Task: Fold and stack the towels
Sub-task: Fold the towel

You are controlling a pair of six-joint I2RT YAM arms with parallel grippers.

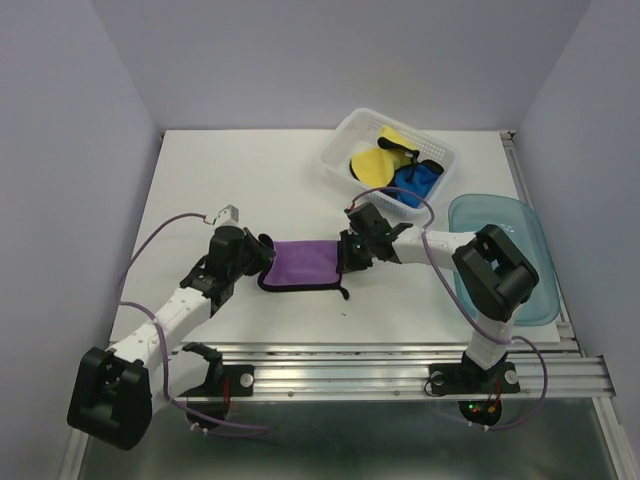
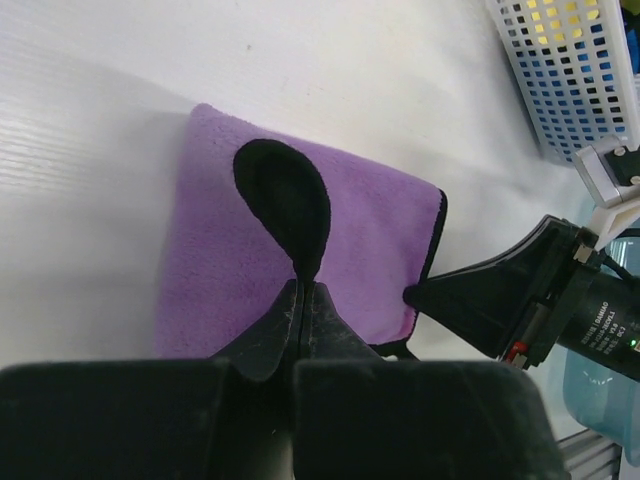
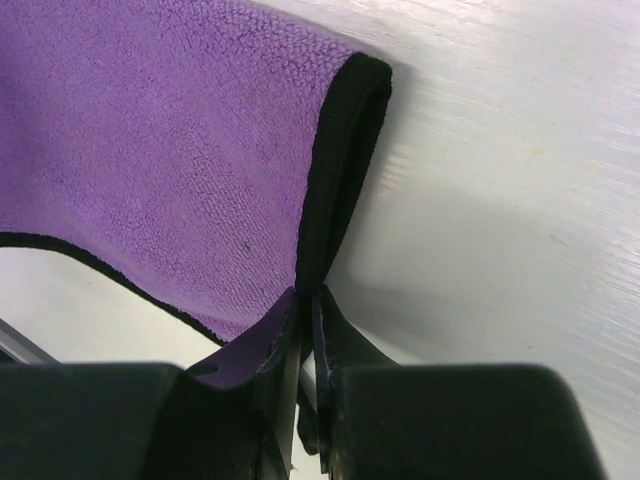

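White table (image 1: 230, 170), pale lilac walls.

Top view: purple towel (image 1: 302, 264) lies mid-table as a flat rectangle with a dark border, a thin dark tail at its 5 o'clock corner. Left gripper (image 1: 262, 252) is on its 9 o'clock edge, right gripper (image 1: 350, 250) on its 3 o'clock edge. White perforated basket (image 1: 337, 138) sits at 1 o'clock from the towel, with a yellow towel (image 1: 372, 165) and a blue towel (image 1: 415, 182) inside. Translucent tray (image 1: 475, 212) at the table's 3 o'clock side, partly under the right arm.

Left wrist: left gripper (image 2: 302, 295) jaws fully closed, pinching a black teardrop-shaped fold of the purple towel (image 2: 370, 230). Right gripper (image 2: 415, 295) tip meets the far black hem at 3 o'clock. Basket (image 2: 570, 70) at 1 o'clock.

Right wrist: right gripper (image 3: 305, 300) jaws nearly together, clamped on the black-bound edge. Purple towel (image 3: 170, 130) has a fuzzy pile and spreads toward 10 o'clock, with its corner resting on the table.
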